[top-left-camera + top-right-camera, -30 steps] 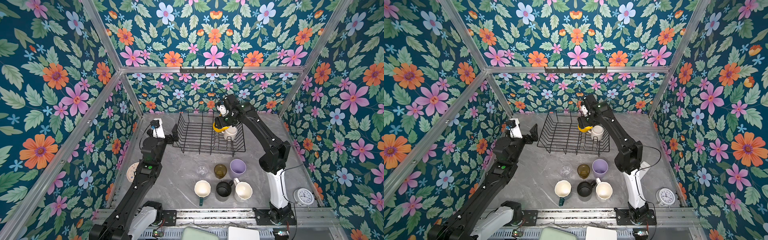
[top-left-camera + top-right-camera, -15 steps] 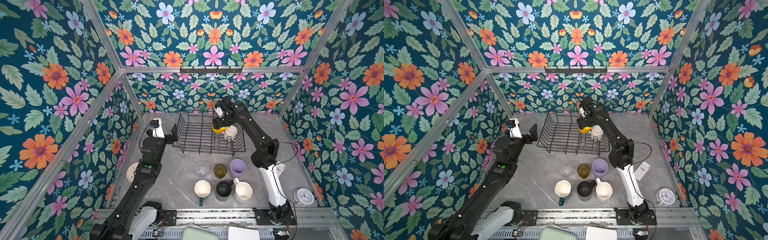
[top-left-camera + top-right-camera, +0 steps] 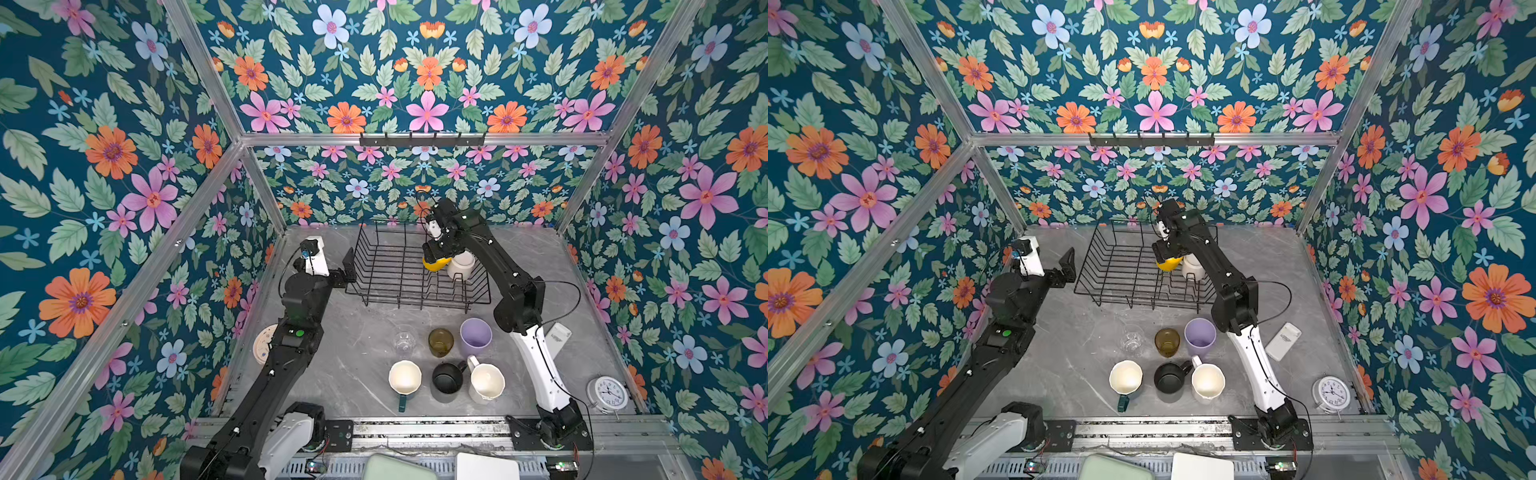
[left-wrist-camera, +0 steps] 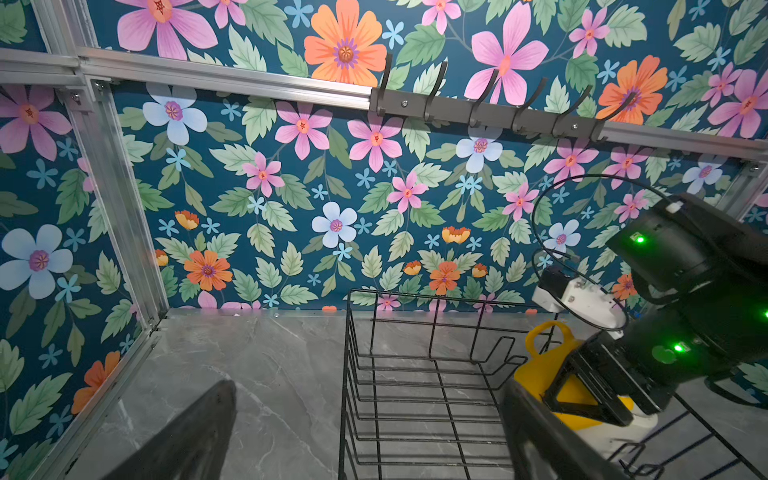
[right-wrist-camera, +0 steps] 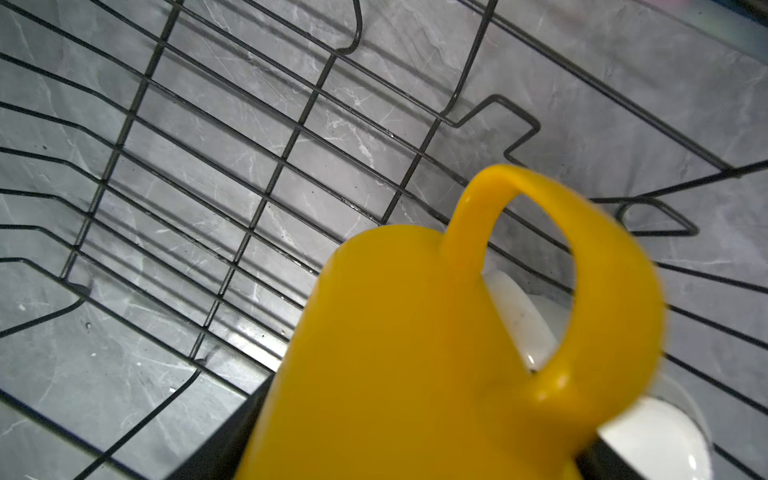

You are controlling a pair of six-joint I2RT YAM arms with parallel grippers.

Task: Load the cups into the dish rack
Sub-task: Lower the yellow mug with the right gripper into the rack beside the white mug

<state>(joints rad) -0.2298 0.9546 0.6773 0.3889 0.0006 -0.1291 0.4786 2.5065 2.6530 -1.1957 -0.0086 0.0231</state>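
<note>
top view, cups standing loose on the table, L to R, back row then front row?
Back row: clear glass → amber glass → lilac tumbler. Front row: green-handled mug → black mug → white mug.

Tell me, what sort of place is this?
Likely a mock kitchen booth for robot testing, not a home: flowered wall panels on an aluminium frame, a left arm and right arm mounted in front, a dish rack.
</note>
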